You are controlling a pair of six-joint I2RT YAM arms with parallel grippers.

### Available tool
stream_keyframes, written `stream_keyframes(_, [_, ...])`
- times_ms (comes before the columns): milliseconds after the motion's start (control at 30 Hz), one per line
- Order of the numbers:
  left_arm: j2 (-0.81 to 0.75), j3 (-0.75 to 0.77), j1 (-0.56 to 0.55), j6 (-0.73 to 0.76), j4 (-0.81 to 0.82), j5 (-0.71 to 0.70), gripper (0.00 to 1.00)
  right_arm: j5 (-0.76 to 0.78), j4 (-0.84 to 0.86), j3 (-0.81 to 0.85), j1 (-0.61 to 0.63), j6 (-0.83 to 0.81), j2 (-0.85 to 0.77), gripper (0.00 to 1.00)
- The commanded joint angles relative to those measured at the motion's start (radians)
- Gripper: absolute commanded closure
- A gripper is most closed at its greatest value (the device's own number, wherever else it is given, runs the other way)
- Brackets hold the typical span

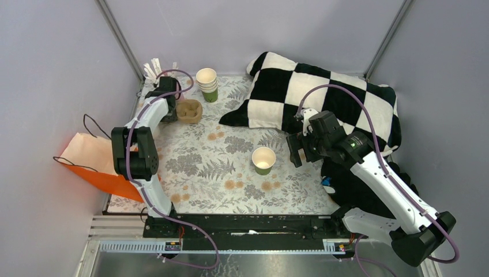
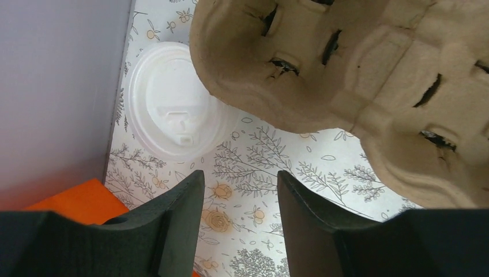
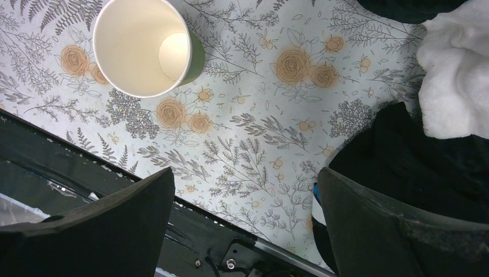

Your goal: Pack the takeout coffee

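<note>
Green paper outside, cream within: the green paper cup [image 1: 263, 160] stands upright and lidless on the counter [image 1: 202, 167], right of centre and closer to the near edge. The counter has a matte covering printed with grey ferns and orange roses, and plain lilac-grey walls enclose it. A checkered cloth [image 1: 323, 98] is heaped at the far right corner. A stack of cups [image 1: 207, 83] stands by the far edge.

From the left wrist, the left tool [image 2: 239, 184] has its fingers a narrow gap apart, holding nothing. Beyond it a flat white lid [image 2: 173, 109] lies beside a moulded pulp carrier [image 2: 357, 75].

From the right wrist, the right tool [image 3: 245, 190] is spread wide and empty.
</note>
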Motion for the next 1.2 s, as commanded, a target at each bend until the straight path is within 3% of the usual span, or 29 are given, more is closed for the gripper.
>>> stream_keyframes(0, [0.006,0.031,0.034,0.061,0.046,-0.041,0.46,0.028,0.02,0.011,0.008,-0.023,0.006,0.0])
stream_keyframes(667, [0.1,0.079,0.103,0.134,0.058,0.024,0.7,0.024,0.027,0.012,0.008,-0.028,0.027,0.0])
stream_keyframes(1167, [0.126,0.085,0.114,0.147,0.059,0.035,0.78,0.03,0.024,0.015,0.009,-0.032,0.022,0.0])
